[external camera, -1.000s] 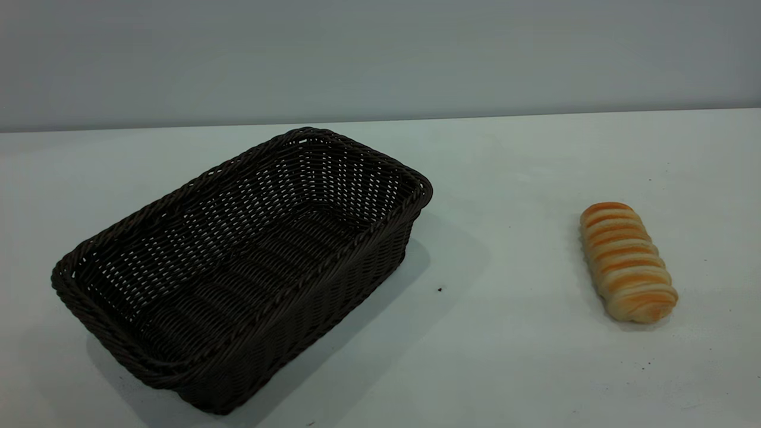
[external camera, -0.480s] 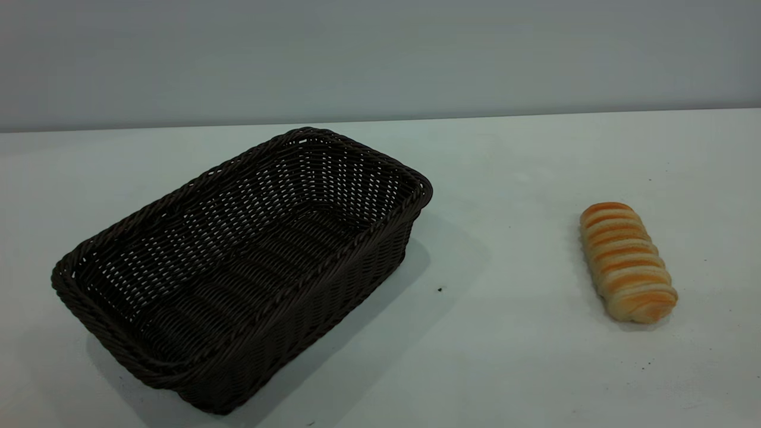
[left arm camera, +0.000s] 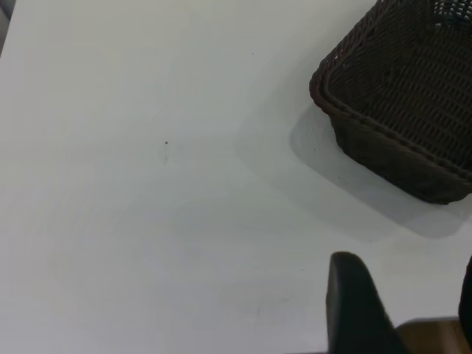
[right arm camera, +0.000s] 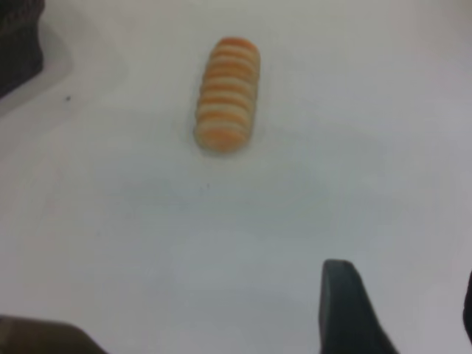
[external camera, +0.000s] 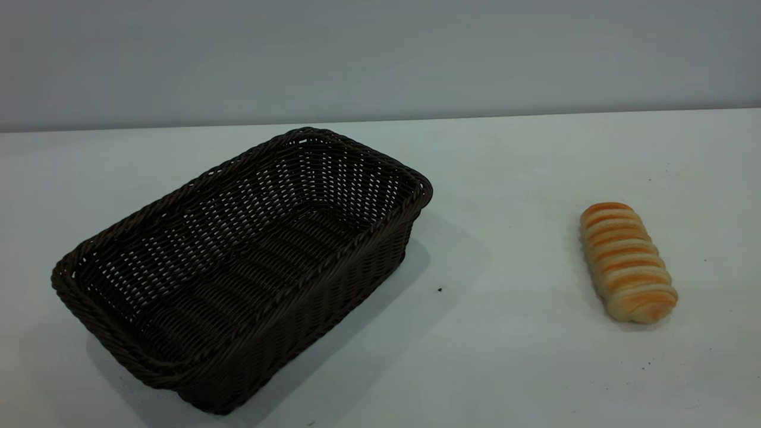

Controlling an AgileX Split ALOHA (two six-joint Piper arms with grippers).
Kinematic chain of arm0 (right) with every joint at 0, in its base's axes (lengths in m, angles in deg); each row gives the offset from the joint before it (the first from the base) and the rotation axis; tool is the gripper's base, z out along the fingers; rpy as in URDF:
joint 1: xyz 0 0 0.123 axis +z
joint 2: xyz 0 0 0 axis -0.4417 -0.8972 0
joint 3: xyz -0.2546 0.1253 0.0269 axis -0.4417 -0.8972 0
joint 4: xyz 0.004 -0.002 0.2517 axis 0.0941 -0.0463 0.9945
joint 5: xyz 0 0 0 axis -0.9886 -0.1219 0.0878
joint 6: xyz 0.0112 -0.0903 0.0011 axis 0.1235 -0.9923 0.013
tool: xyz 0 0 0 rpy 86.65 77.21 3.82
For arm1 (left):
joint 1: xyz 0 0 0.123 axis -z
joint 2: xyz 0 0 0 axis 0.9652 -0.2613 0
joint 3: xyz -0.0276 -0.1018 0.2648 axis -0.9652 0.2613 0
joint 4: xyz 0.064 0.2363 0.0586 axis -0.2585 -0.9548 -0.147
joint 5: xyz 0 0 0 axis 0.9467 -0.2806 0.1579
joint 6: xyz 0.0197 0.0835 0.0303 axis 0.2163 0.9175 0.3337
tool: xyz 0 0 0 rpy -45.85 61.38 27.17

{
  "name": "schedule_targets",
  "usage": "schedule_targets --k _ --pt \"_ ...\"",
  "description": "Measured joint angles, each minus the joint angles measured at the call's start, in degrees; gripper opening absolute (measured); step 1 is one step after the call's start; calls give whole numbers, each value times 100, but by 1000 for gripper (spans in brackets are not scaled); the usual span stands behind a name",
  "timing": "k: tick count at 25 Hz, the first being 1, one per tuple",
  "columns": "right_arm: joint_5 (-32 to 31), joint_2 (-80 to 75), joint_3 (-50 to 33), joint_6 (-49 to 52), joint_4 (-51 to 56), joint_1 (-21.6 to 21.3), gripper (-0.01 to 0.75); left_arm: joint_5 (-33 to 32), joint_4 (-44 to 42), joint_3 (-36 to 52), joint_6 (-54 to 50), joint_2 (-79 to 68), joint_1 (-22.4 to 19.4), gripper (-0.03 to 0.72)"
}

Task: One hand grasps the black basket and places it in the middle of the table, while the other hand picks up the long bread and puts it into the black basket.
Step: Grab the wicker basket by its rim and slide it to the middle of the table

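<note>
The left gripper (left arm camera: 402, 306) hangs above bare tabletop, well apart from the black basket (left arm camera: 409, 96). One dark finger (left arm camera: 354, 306) shows, and the edge of its partner sits at the frame's border with table visible between them, so the jaws stand apart and hold nothing. The right gripper (right arm camera: 398, 310) is much the same: one finger (right arm camera: 346, 310) is clear, a sliver of the other shows at the border, the gap is open, and nothing is held. It hovers off the long bread (right arm camera: 227, 94), not touching it.

In the exterior view neither arm appears. The black basket (external camera: 238, 267) sits on the left side of the table (external camera: 505, 368), turned at an angle with one corner toward the near edge, and it is empty. The long bread (external camera: 628, 262) lies flat well off to the right, its length running near to far.

This layout suits the split: each item lies on the side of the arm meant to take it. My judgement is that no step is done; the basket is not yet in the middle and both grasps are still to come.
</note>
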Motion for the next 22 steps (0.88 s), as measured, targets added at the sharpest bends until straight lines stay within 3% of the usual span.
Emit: schedule_targets --k 7,14,22 --pt "845 -1180 201 -429 649 0 459 231 100 -506 24 -1792 0 415" --pt "1261 -2666 350 -1025 1220 0 466 706 172 -1133 -43 -4002 0 415" --pt "1667 -2957 350 -1089 1414 0 468 1165 571 -1221 -198 -4659 0 415"
